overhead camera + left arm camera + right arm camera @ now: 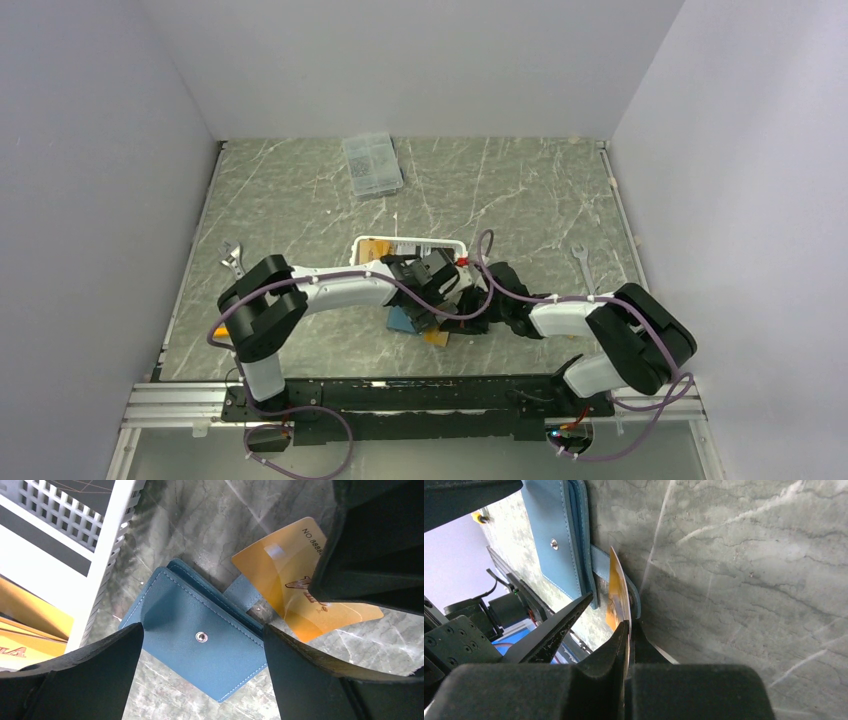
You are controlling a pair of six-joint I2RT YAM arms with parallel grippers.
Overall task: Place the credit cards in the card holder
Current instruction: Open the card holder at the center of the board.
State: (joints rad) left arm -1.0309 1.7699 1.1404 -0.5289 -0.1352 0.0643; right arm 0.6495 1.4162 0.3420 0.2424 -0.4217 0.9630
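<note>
The teal-blue card holder (200, 640) lies folded shut on the marble table, snap facing up, just in front of the white basket. My left gripper (202, 680) hangs open over it, one finger on each side of its near corner. A yellow-gold credit card (285, 580) is pinched at one end by my right gripper (629, 625), which is shut on it. The card stands tilted on edge, its free end beside the holder's strap (599, 562). From above, the holder (403, 320) and the card (437, 337) show under the two meeting grippers.
The white slatted basket (107, 555) sits right behind the holder, with more yellow cards (30, 625) inside. A clear compartment box (372, 165) lies at the far middle. One wrench (232, 257) lies left and another (583, 262) lies right.
</note>
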